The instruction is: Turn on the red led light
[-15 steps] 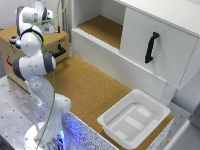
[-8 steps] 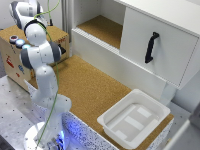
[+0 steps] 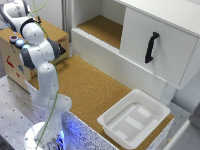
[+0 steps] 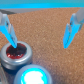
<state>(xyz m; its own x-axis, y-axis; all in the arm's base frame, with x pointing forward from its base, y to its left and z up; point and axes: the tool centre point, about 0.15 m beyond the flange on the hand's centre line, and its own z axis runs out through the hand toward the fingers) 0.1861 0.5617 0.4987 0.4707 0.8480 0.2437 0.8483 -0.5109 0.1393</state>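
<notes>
Big stuff first: white cabinet w/ one black handle sat on the exterior view's right, one white tray near the front edge of the cork table, one cardboard box at left behind the Panda arm. Gripper was spread wide, holding nothing, over the cork. Wrist view showed 2 round lights: the red led light right beside one finger, dark centre, looked unlit imo, plus one glowing bluish light touching it. Step seemed to be lining up; next prob needed shifting over the red one & pressing down.
</notes>
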